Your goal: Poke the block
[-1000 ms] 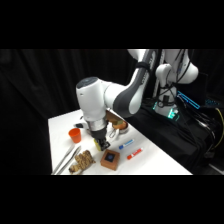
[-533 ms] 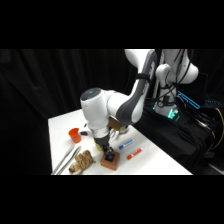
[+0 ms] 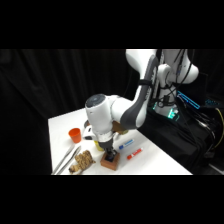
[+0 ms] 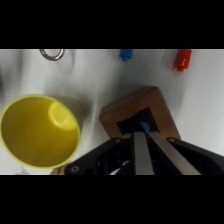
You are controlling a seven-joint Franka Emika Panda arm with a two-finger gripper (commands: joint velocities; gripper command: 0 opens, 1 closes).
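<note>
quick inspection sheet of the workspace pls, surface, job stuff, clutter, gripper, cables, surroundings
surface: white table, bare at its far end
job's things: block, wooden with a dark square on top, near the table's front edge
clutter: yellow cup beside the block; small orange cup; metal tongs; brown lumpy item; blue marker; red marker
grippers: gripper shut, fingertips down on the block's dark square
cables: loose cables at right, off the table
surroundings: black curtain behind

The gripper (image 3: 108, 150) has come down toward 5 o'clock — from above the table's middle onto the block (image 3: 110, 161), fingertips at its top face.
</note>
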